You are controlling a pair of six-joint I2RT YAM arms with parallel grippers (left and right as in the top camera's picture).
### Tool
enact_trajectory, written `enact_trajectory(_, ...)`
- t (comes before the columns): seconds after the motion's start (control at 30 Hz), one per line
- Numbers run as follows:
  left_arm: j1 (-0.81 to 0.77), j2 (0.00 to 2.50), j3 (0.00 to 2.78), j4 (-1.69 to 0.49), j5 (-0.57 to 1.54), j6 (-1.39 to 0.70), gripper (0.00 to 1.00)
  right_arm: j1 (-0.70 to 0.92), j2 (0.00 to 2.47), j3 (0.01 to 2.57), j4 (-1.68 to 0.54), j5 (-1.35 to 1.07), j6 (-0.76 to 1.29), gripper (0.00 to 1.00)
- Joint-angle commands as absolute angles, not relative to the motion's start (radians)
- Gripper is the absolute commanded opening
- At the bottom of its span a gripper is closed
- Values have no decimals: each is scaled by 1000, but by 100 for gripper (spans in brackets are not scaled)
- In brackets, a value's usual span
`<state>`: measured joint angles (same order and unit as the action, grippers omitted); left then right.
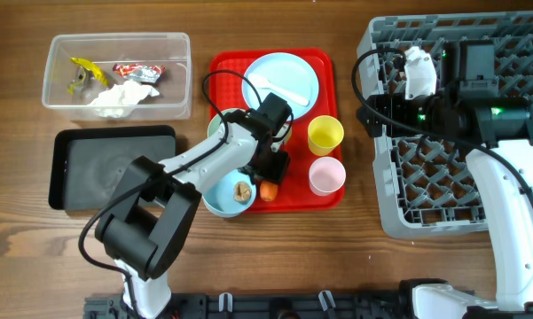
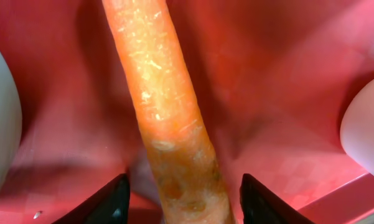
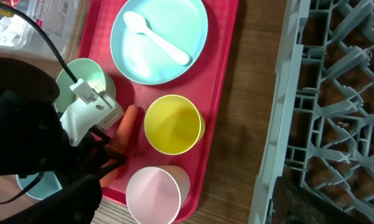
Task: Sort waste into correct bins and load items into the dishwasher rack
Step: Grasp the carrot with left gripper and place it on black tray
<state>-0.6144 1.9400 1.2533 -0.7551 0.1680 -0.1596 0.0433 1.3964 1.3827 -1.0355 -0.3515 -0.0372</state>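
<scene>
An orange carrot (image 2: 162, 93) lies on the red tray (image 1: 328, 66) beside the pink cup (image 1: 326, 175). My left gripper (image 2: 183, 205) is low over the carrot with a finger on each side and a gap showing at both, so it is open around the carrot and not gripping. Overhead, only the carrot's end (image 1: 268, 190) shows below the left gripper (image 1: 270, 167). My right gripper (image 1: 374, 111) hangs open and empty over the left edge of the grey dishwasher rack (image 1: 399, 221). The clear tub (image 1: 53, 89) holds a yellow scrap (image 1: 82, 73), a red-and-white wrapper (image 1: 137, 71) and a white tissue (image 1: 117, 97).
The black tray (image 1: 106, 168) lies below the tub. The red tray also carries a pale blue plate (image 1: 293, 66) with a white spoon (image 1: 279, 89), a yellow cup (image 1: 325, 135) and a pale blue bowl (image 1: 220, 199) holding a brown lump (image 1: 242, 190). A greenish bowl (image 3: 90, 74) sits under the left arm.
</scene>
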Motion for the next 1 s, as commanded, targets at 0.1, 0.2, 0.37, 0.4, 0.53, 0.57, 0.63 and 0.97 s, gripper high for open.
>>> enact_trajectory(0.1, -616, 1947, 1247, -754, 159, -166, 55, 47, 1404, 1399, -1033, -348, -26, 90)
enact_trajectory(0.2, -616, 1947, 1255, -743, 167, -166, 63, 47, 1404, 1399, -1030, -348, -26, 91)
enact_trajectory(0.37, -616, 1947, 1278, -743, 167, -166, 31, 47, 1404, 1399, -1026, -348, -27, 91)
enact_trajectory(0.4, -616, 1947, 1278, -743, 167, -166, 26, 47, 1404, 1399, -1026, -347, -27, 91)
enact_trajectory(0.53, -616, 1946, 1281, -739, 187, -165, 10, 47, 1404, 1399, -1026, -338, -26, 90)
enact_trajectory(0.57, -616, 1946, 1288, -740, 199, -166, 8, 47, 1404, 1399, -1026, -337, -26, 91)
enact_trajectory(0.63, -616, 1946, 1329, -741, 246, -166, 4, 47, 1404, 1399, -1026, -337, -26, 90)
enact_trajectory(0.97, -615, 1934, 1532, -849, 257, -166, 4, 47, 1404, 1399, -1027, -337, -26, 90)
